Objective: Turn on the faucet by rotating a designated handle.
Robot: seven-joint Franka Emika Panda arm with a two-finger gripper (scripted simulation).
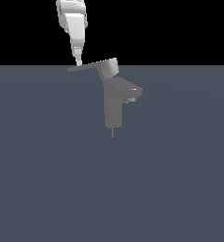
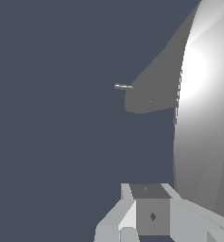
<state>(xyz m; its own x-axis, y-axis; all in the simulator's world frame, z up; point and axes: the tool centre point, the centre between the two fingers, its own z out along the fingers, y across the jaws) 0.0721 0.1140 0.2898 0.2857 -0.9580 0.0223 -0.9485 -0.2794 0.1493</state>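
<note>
Where the faucet (image 1: pixel 114 106) stands upright on the surface (image 1: pixel 47 179), near the middle of the exterior view, its spout (image 1: pixel 132 92) is directed toward that view's right. The handle (image 1: pixel 87 66) extends from the cap (image 1: pixel 109 68) toward the view's left, and the end effector (image 1: pixel 78 62) is positioned at its outer end. Whether the jaws are spread or closed cannot be determined, and nothing is seen to be gripped.
</note>
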